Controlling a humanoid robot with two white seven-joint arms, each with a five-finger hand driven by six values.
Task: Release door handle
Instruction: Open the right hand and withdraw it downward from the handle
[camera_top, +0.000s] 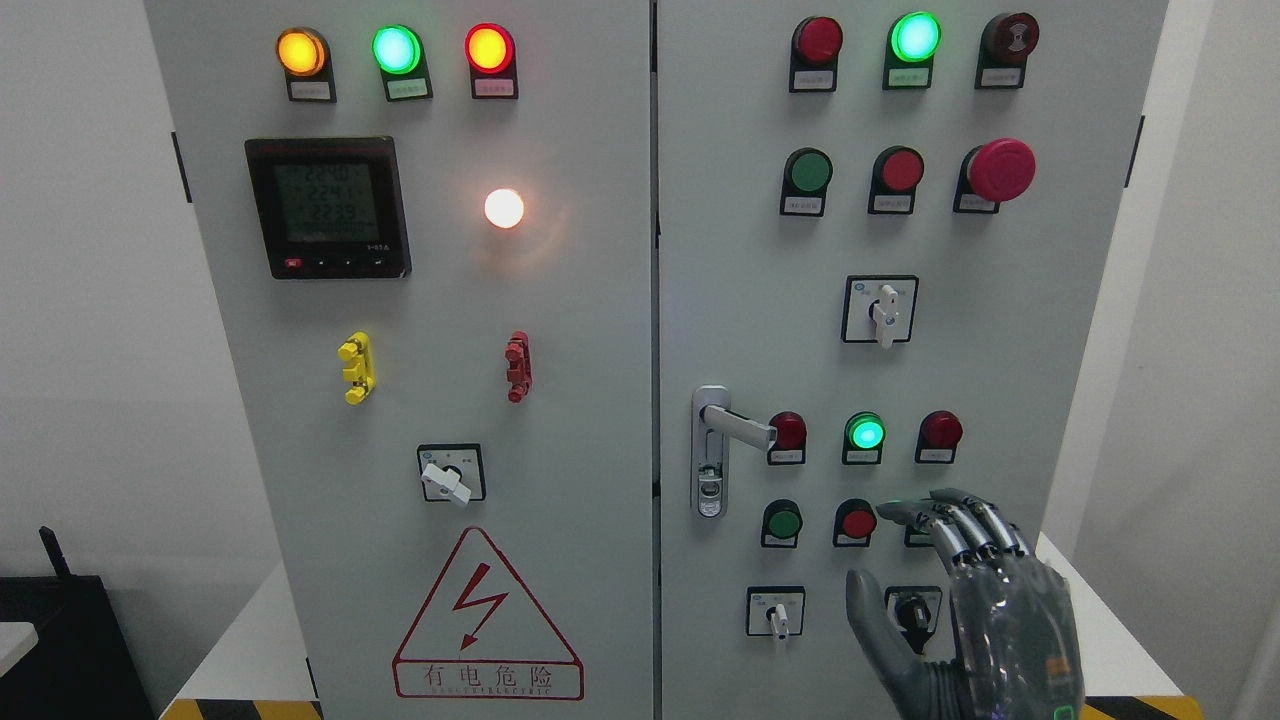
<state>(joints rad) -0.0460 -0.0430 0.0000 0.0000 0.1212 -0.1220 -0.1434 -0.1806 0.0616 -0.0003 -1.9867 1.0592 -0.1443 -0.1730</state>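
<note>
Right hand (965, 590) enters from lower right, held in front of cabinet's right door (900, 350), palm facing the panel, back of hand toward cam. Fingers (950, 525) extended, slightly spread, angled up-left; thumb out to the left. Grasping nothing. Door handle (735, 425) sits up-left of the hand, near the door's left edge, lever pointing right, roughly horiz. Hand and handle clearly apart. Fingertips overlap lower button row, just right of a red button (857, 522) below-right of handle. Contact w/ panel: cannot tell. Left arm not seen.
</note>
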